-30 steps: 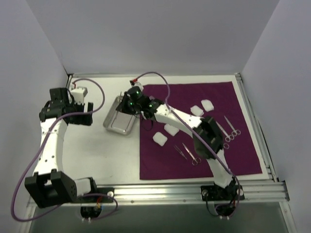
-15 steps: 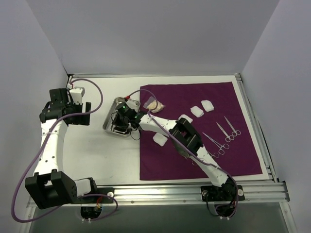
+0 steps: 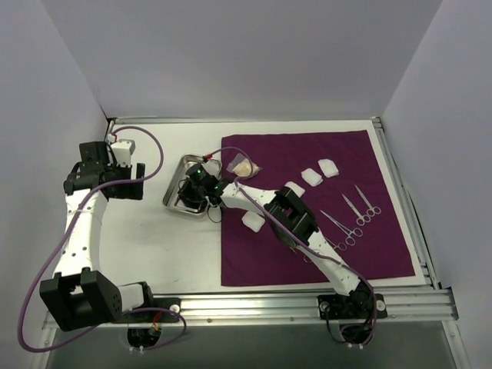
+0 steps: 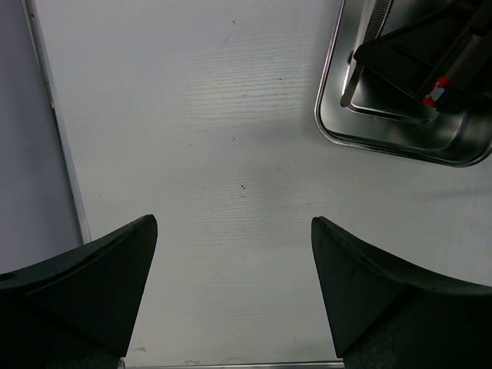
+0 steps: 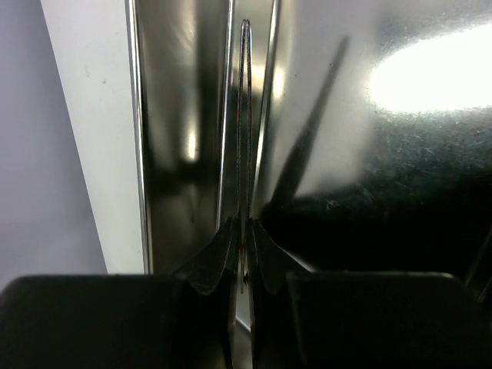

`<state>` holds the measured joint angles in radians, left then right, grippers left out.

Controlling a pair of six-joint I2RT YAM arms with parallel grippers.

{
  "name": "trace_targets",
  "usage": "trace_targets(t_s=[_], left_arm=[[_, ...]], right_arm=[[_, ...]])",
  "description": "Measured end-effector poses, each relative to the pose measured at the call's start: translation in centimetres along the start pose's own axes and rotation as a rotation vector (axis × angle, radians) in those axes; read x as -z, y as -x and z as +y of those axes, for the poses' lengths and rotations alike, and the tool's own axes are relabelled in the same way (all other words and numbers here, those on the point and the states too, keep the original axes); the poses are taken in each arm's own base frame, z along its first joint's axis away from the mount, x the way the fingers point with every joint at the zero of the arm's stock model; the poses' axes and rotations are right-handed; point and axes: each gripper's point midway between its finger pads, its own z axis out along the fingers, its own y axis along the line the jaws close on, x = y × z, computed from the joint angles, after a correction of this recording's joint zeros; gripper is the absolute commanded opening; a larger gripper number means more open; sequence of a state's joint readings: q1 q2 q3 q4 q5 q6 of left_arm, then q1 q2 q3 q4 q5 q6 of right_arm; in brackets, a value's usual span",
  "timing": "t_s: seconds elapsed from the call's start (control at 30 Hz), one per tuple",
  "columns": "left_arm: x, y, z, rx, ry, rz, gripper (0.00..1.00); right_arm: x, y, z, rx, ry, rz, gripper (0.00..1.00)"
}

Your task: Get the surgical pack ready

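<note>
The steel tray [image 3: 175, 202] sits on the white table just left of the dark purple cloth [image 3: 369, 154]. My right gripper [image 3: 195, 185] reaches down into the tray, shut on a thin metal instrument [image 5: 245, 115] that points ahead over the tray floor [image 5: 400, 154]; its jaws [image 5: 244, 227] pinch the instrument. Several more instruments [image 3: 361, 206] [image 3: 342, 229] lie on the cloth's right side. White gauze pads [image 3: 328, 167] [image 3: 311, 175] [image 3: 252, 221] lie on the cloth. My left gripper [image 4: 233, 223] hangs open over bare table, left of the tray [image 4: 384, 146].
A small tan packet [image 3: 242, 165] lies on the cloth's top left, near the tray. A metal rail [image 3: 307, 304] runs along the near table edge and white walls enclose the left, back and right sides.
My right arm has stretched left and lowered, carrying the instrument from above the tray's right edge down into the tray. The left arm has held still.
</note>
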<state>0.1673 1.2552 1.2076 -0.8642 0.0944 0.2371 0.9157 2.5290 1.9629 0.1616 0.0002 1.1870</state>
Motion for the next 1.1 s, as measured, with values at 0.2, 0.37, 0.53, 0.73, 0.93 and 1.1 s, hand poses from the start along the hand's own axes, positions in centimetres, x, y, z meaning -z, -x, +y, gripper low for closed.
trace_targets(t_s=[0.2,0.37,0.53,0.73,0.93,1.1], left_arm=[[0.0,0.0,-0.1,0.0,-0.008,-0.002,0.91],[0.0,0.0,-0.2,0.0,-0.012,-0.002,0.91],[-0.1,-0.1,-0.3,0.001,-0.016,0.001,0.91],[-0.1,-0.1,-0.4,0.001,-0.02,0.0,0.91],[-0.1,-0.1,-0.5,0.001,-0.027,-0.001,0.91],[-0.1,-0.1,-0.6,0.001,-0.031,-0.002,0.91]], right_arm=[[-0.1,0.3,0.0,-0.009,-0.001,-0.015,0.16],[-0.1,0.5,0.3,-0.011,0.006,-0.027,0.24],[-0.1,0.9,0.7,0.0,0.016,-0.042,0.31],[0.0,1.3,0.6,0.025,0.006,-0.063,0.31],[1.0,1.9,1.2,0.139,-0.026,-0.103,0.32],[5.7,3.3,5.8,0.285,0.032,-0.139,0.39]])
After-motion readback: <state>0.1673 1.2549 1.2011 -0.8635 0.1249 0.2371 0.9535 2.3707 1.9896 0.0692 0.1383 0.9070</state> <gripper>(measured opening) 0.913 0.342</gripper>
